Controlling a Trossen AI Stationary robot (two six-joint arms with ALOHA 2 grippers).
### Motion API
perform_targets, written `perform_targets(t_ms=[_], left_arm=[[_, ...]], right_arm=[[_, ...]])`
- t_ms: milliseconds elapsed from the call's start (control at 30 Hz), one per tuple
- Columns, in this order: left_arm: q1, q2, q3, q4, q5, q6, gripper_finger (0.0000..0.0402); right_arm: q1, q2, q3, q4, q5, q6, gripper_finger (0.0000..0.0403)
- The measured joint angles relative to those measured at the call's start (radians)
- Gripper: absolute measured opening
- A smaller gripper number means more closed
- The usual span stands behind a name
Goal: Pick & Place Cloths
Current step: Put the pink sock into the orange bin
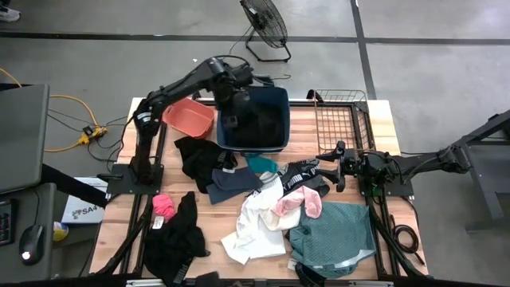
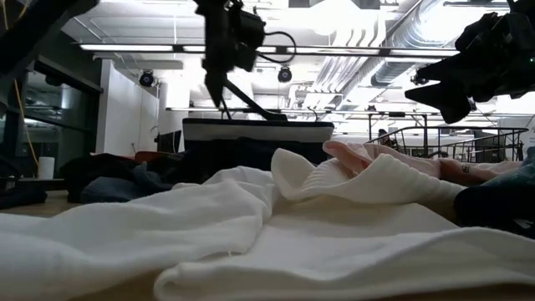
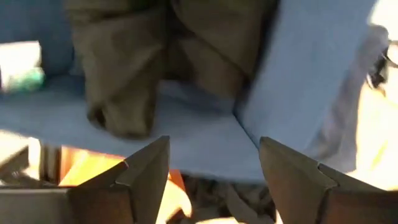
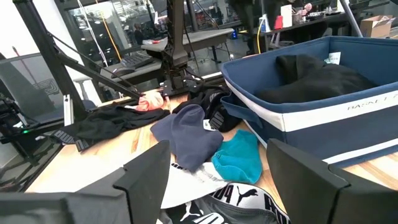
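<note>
Cloths lie scattered over the table: a white one, a pale pink one, a large teal-green one, a navy one, black ones and a black-and-white patterned one. More black cloth lies inside the navy tub. My left gripper hangs open over the tub's left wall, above the dark cloth and holding nothing. My right gripper is open above the table, right of the patterned cloth, and empty.
An orange basin stands left of the tub, and a wire basket stands right of it at the far edge. A small teal cloth and a bright pink one also lie on the table. A fan stands on the floor beyond.
</note>
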Motion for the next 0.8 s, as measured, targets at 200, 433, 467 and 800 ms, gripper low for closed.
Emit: perform_targets(t_ms=[200,433,467,800], left_arm=[[-0.028,-0.166,-0.15,0.008,0.004,-0.048,0.0222],[-0.081,-0.429,-0.478,0.086,-0.049,-0.216,0.0218],[-0.095,-0.47,-0.538,0.109,-0.05,-0.239,0.0218],[-0.337,-0.788,-1.027,0.24,0.032,-0.563,0.0218]], right_arm=[[0.0,0.0,0.0,0.0,0.0,0.0,0.0259],[0.0,0.0,0.0,0.0,0.0,0.0,0.0259],[0.0,0.0,0.0,0.0,0.0,0.0,0.0259],[0.0,0.0,0.0,0.0,0.0,0.0,0.0259]])
